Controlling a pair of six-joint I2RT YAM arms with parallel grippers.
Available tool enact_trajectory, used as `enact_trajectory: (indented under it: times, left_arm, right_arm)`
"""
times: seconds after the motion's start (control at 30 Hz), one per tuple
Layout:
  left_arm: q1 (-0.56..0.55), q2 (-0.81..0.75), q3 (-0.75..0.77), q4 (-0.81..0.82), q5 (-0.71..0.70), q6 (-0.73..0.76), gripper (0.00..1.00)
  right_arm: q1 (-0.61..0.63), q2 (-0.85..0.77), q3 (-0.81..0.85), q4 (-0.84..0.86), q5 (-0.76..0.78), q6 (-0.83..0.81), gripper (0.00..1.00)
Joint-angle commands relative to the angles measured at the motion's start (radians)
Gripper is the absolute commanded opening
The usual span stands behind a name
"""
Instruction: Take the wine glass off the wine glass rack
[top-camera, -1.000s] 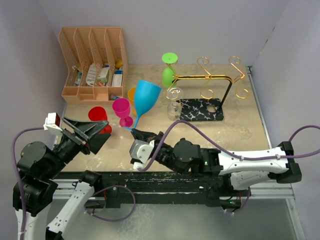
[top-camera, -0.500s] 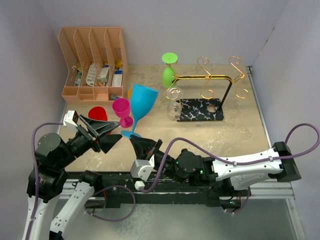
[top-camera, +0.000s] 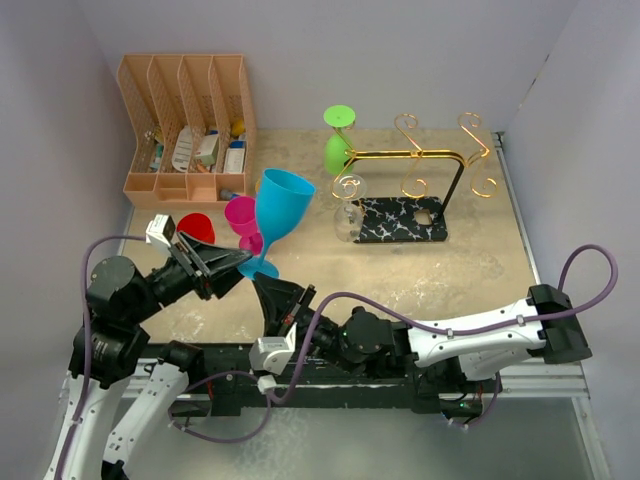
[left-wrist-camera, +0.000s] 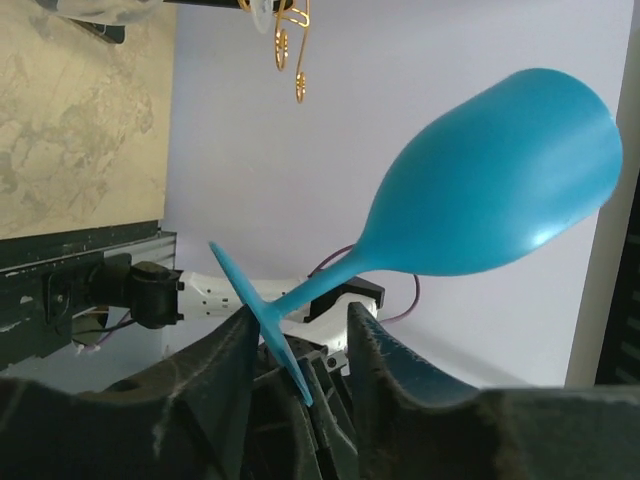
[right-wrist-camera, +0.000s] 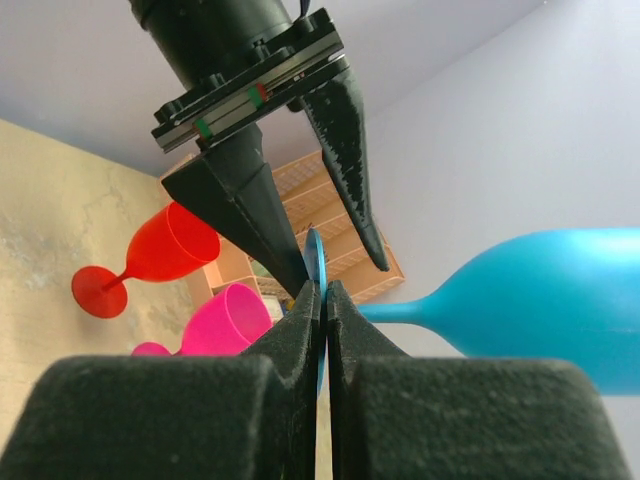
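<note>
The turquoise plastic wine glass (top-camera: 283, 203) leans bowl-first toward 1 o'clock, its foot pinched in the right pincer (right-wrist-camera: 322, 290), the left pincer (left-wrist-camera: 300, 325) spread astride it, a pink goblet (top-camera: 241, 214) at 9 o'clock.

Pink glass (top-camera: 241, 213) and red glass (top-camera: 195, 227) crowd to the left of the blue glass (top-camera: 280, 205); bare tabletop (top-camera: 470, 265) lies rightward.

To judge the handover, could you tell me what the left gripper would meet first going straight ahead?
Probably the blue wine glass, whose foot sits between the left gripper's fingers; the right gripper pinches that foot just beyond, though depth is unclear.
</note>
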Motion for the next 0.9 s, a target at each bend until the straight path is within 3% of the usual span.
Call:
enact_trajectory:
  times: [0.0,0.07,0.2,0.33,0.4,0.5,0.63,0.73,0.87]
  left_arm:
    - [-0.005,0.008,-0.007,0.113,0.042,0.006,0.32]
    - [-0.003,0.004,-0.017,0.116,0.039,0.006,0.13]
    - [-0.004,-0.004,-0.037,0.138,0.029,0.015,0.01]
    - [-0.004,-0.021,-0.036,0.119,-0.017,0.044,0.00]
    - [-0.003,-0.042,-0.036,0.108,-0.058,0.064,0.00]
    - [-0.003,-0.083,-0.029,0.077,-0.144,0.111,0.00]
    - [-0.004,-0.132,0.007,0.003,-0.262,0.246,0.00]
    - [-0.004,-0.153,0.063,-0.094,-0.347,0.373,0.00]
    - [-0.004,-0.204,0.103,-0.169,-0.422,0.481,0.00]
  right_arm:
    - [0.013,-0.008,-0.005,0.110,-0.010,-0.039,0.00]
    - [0.015,-0.012,-0.010,0.113,-0.007,-0.039,0.00]
    - [0.024,-0.026,-0.018,0.111,0.022,-0.027,0.01]
    - [0.040,-0.071,-0.027,0.063,0.088,0.041,0.31]
    - [0.054,-0.111,-0.027,-0.010,0.137,0.109,0.39]
    - [0.075,-0.191,-0.021,-0.174,0.199,0.258,0.44]
    - [0.075,-0.288,0.035,-0.546,0.253,0.599,0.45]
    - [0.073,-0.315,0.145,-0.779,0.292,0.816,0.47]
    - [0.016,-0.282,0.305,-1.002,0.285,0.976,0.49]
